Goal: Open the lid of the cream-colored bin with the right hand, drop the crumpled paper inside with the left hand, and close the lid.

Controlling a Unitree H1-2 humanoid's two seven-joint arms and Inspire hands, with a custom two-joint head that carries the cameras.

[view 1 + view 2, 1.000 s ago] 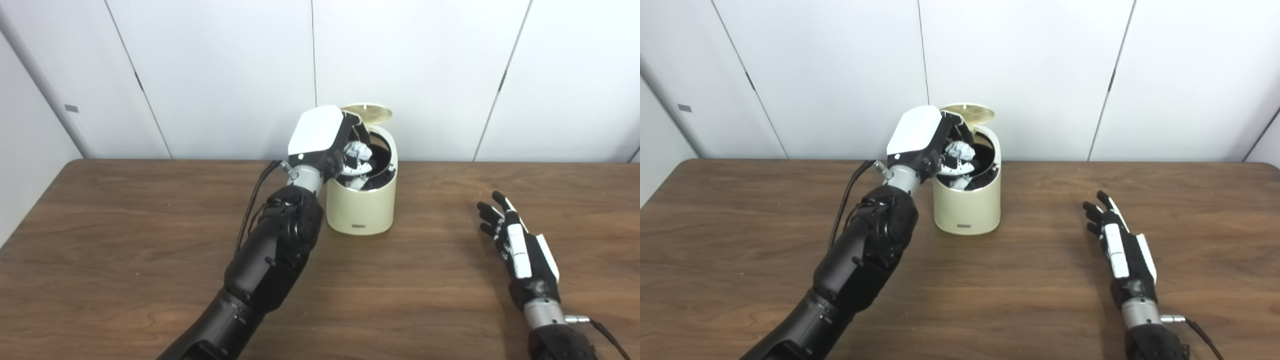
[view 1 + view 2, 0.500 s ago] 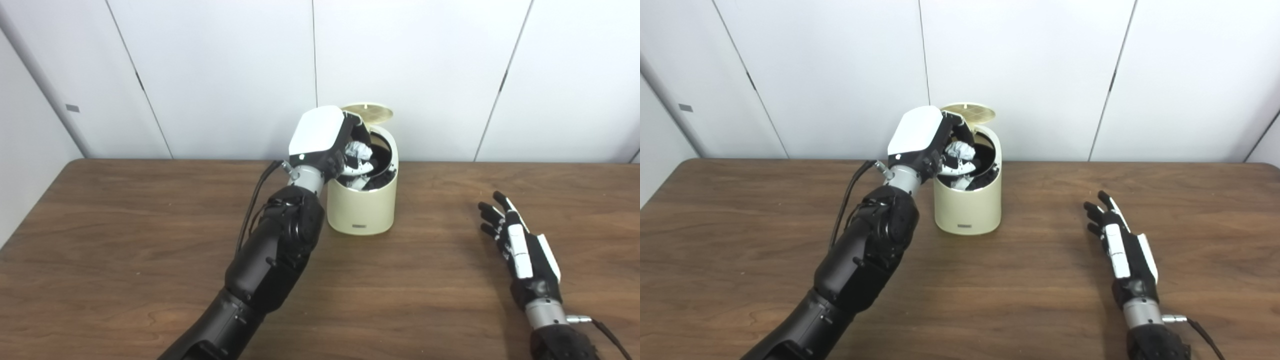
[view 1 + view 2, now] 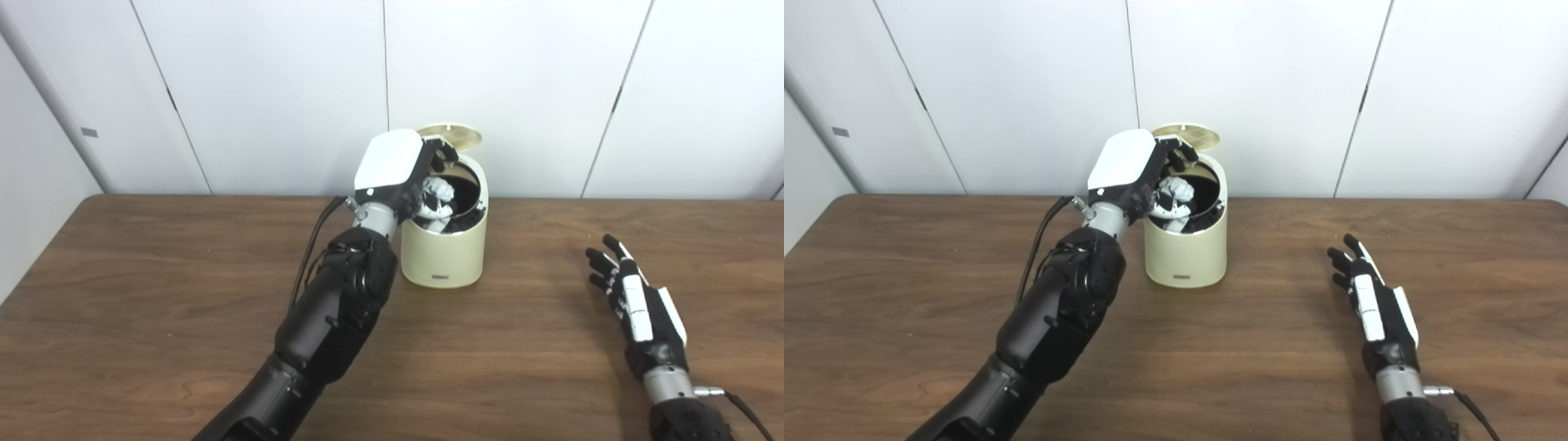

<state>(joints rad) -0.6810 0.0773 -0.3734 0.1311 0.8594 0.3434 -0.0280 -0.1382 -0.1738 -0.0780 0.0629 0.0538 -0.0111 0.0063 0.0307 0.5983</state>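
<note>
Cream-coloured cylindrical bin [image 3: 444, 245] stands on the brown wooden table [image 3: 153, 294], its round lid [image 3: 450, 136] raised. Left hand [image 3: 398, 168] hangs over the mouth, fingers spreading; whether they have let go of the crumpled white paper [image 3: 436, 195] cannot be told. Right hand [image 3: 637, 303] lies flat, fingers apart, empty. Judged outstanding: release, lid closing.

black arms, white-plated left hand [image 3: 392, 162], silver wrists, black cables

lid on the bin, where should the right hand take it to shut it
Take the lid by its free front edge, coming from the right. It stands tipped back on a rear hinge, and the left hand crowds the bin's left rim. The right hand lies open.
</note>
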